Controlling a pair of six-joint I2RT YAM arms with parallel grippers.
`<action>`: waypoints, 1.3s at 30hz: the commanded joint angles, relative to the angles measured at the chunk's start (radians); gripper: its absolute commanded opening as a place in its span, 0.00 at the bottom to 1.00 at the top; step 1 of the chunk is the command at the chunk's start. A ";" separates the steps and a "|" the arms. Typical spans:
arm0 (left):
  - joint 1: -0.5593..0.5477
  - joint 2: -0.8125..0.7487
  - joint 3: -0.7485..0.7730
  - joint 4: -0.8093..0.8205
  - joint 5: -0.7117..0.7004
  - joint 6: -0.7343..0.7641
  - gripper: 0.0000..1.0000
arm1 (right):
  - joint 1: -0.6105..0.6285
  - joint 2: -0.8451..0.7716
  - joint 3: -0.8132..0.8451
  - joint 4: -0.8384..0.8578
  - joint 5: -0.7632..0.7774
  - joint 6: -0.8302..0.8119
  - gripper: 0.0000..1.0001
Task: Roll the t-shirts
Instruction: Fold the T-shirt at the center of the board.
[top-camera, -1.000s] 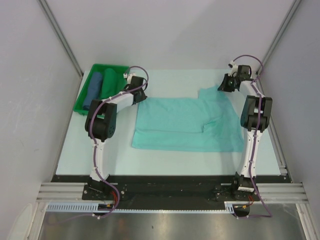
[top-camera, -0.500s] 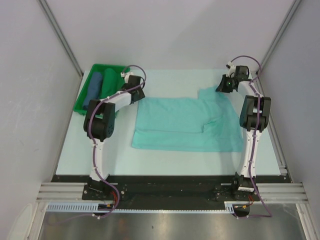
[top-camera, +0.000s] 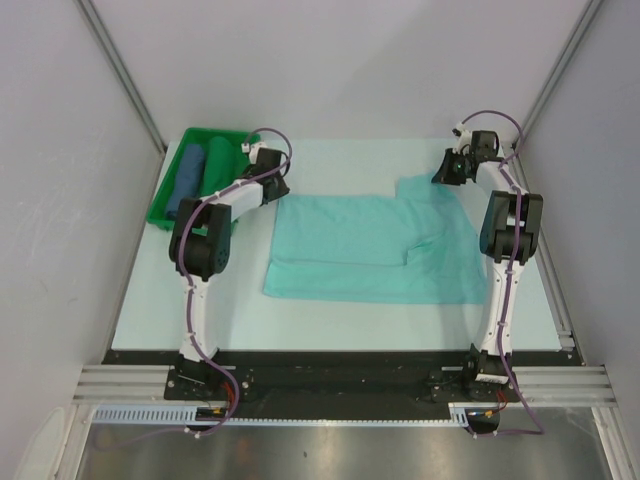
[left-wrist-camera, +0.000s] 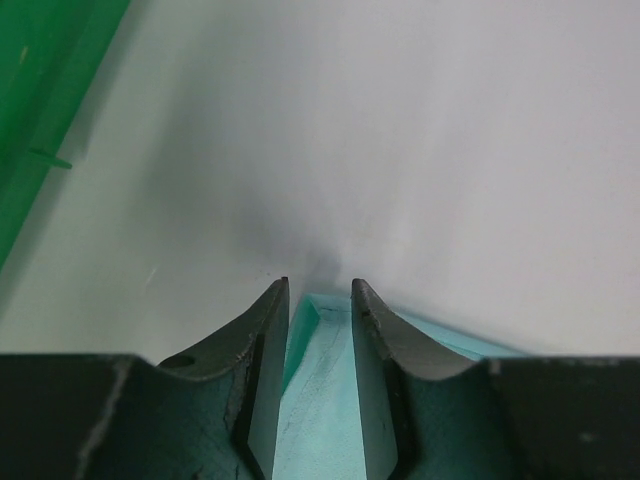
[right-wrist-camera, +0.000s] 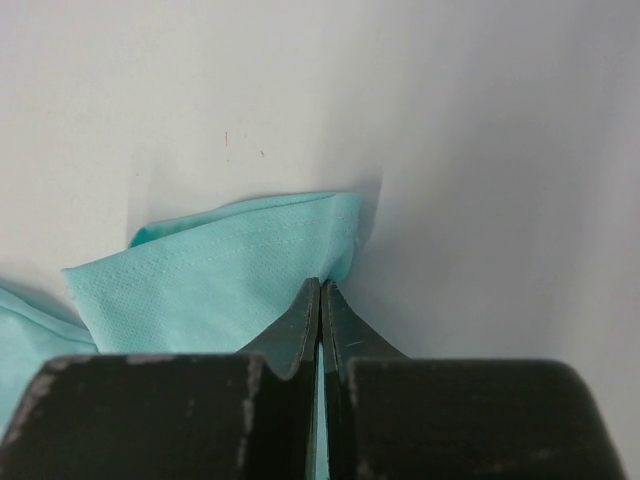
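The right pincer (right-wrist-camera: 320, 287) is closed on the t-shirt (top-camera: 370, 250) at its far right flap, with a sliver of cloth showing between the jaws. The left pincer (left-wrist-camera: 320, 292) stands parted astride the far left corner; the cloth lies between its jaws and looks unpinched. The t-shirt is spread flat mid-worktop (top-camera: 180, 300), with a crease near its right side. It is thin, soft and light, so it will probably sag, wrinkle and skew if pulled unevenly. It is best gripped at corners or hems, both ends together. A green tray (top-camera: 160, 218) holding a blue roll (top-camera: 188, 180) and a green roll (top-camera: 215, 168) sits just left of the left arm, near enough to clip.
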 joint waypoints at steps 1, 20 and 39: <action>0.004 0.007 0.046 -0.036 0.013 -0.024 0.37 | 0.007 -0.065 0.002 0.002 -0.009 -0.005 0.01; 0.004 0.002 0.041 -0.030 0.046 -0.050 0.23 | 0.006 -0.082 -0.001 0.002 -0.011 -0.005 0.00; 0.003 -0.151 -0.099 0.116 0.075 -0.019 0.00 | 0.000 -0.318 -0.199 0.035 -0.015 -0.006 0.00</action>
